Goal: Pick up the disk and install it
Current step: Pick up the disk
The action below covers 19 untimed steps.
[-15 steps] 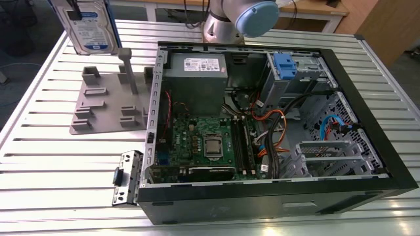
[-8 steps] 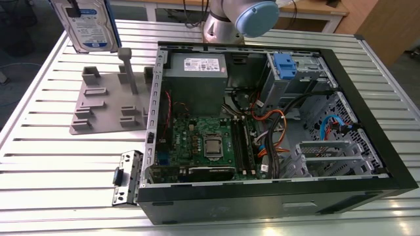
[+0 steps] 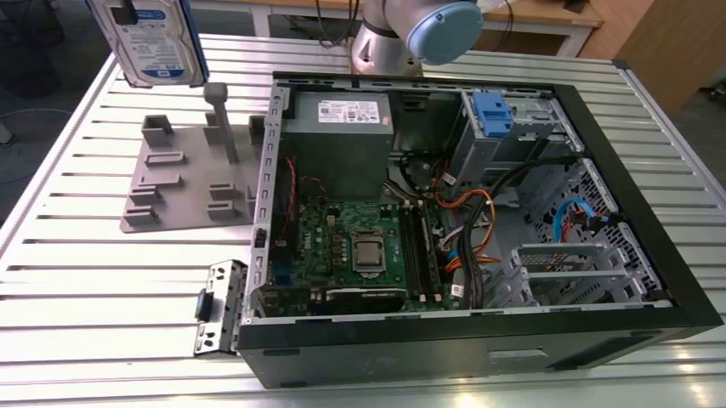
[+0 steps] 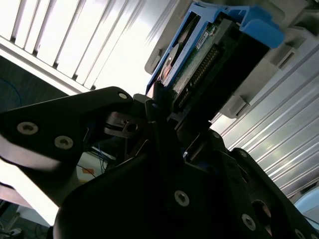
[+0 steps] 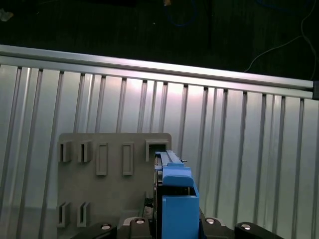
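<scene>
The disk (image 3: 153,42), a silver drive with a white-and-blue label in a blue frame, hangs upright above the far end of the grey holder plate (image 3: 187,183), at the exterior view's upper left. In the second wrist view my gripper (image 4: 167,112) is shut on the disk (image 4: 199,64), the black fingers (image 4: 152,107) pressing its sides. The first wrist view looks down along the blue frame (image 5: 177,199) to the holder plate (image 5: 109,174) below.
An open computer case (image 3: 454,212) lies on the slatted metal table (image 3: 102,289), with a grey power supply (image 3: 340,127), a motherboard (image 3: 352,246), cables and a drive bay with a blue latch (image 3: 490,109). The arm's base (image 3: 414,34) stands behind the case.
</scene>
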Each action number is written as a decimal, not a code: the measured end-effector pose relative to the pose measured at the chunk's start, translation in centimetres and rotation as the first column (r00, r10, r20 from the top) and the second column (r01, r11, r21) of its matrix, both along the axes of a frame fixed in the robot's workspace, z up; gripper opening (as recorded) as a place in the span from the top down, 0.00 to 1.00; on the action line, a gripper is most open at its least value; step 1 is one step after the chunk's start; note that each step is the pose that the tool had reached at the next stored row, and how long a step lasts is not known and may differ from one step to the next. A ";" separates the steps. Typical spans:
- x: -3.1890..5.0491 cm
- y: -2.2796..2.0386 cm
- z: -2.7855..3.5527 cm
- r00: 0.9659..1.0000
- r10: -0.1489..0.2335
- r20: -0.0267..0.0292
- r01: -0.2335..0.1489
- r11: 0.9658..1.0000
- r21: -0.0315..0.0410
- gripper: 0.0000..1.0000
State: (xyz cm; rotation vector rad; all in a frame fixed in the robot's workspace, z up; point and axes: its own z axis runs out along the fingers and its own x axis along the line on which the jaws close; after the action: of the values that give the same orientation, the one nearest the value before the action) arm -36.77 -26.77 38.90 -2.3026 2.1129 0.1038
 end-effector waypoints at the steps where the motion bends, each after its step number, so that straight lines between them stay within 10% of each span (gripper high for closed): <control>1: 0.00 0.00 0.10 1.000 0.000 0.000 0.000 1.000 0.000 0.64; 19: 0.00 0.00 1.52 1.000 0.000 0.000 0.000 1.000 0.001 0.64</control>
State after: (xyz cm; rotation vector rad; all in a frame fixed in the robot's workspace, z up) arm -36.77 -26.77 40.42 -2.3020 2.1124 0.1047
